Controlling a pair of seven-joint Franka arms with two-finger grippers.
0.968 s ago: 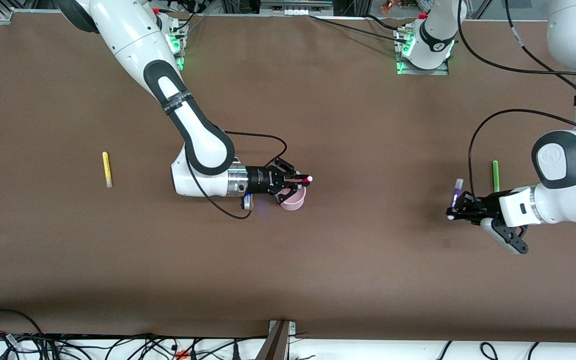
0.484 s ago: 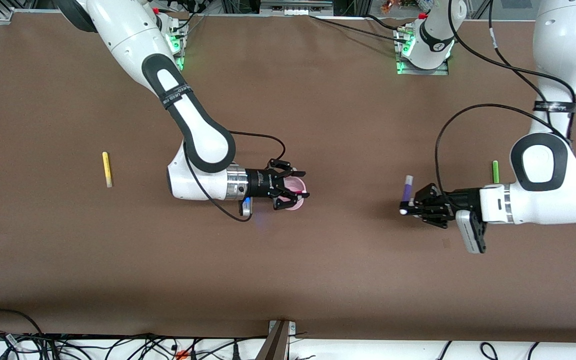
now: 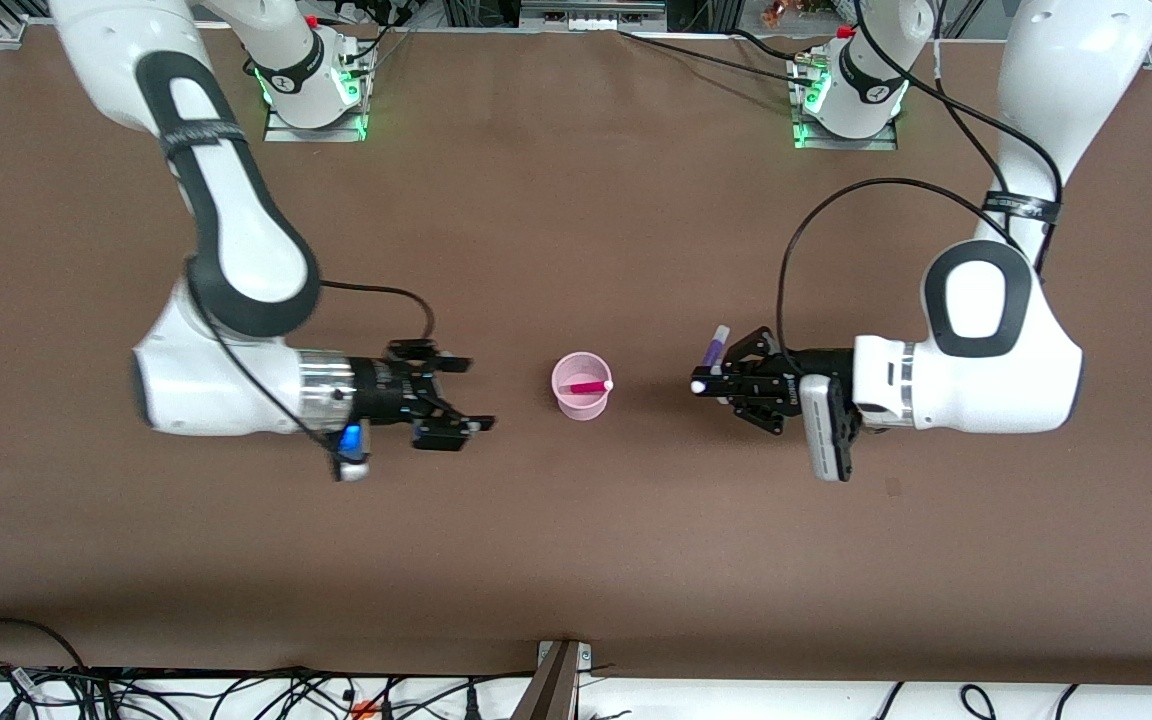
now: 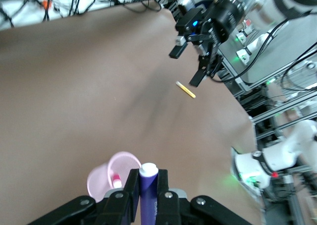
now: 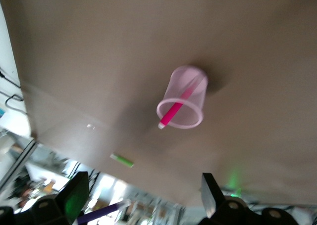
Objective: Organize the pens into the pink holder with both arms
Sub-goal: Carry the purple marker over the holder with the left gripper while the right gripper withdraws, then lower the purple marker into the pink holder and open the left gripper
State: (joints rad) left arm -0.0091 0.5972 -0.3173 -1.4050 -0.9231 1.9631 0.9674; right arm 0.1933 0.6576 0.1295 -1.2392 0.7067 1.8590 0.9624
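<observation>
On the brown desk (image 3: 576,200), the left gripper (image 3: 714,378) (fingers clamping the purple pen (image 3: 713,348)) should centre over the pink holder (image 3: 581,386), while the right gripper (image 3: 456,395) hangs wide.

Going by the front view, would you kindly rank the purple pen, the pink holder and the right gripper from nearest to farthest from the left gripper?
1. Purple pen: clamped in the left gripper.
2. Pink holder: at mid-table, magenta pen inside.
3. Right gripper: open, toward the right arm's end from the holder.
</observation>
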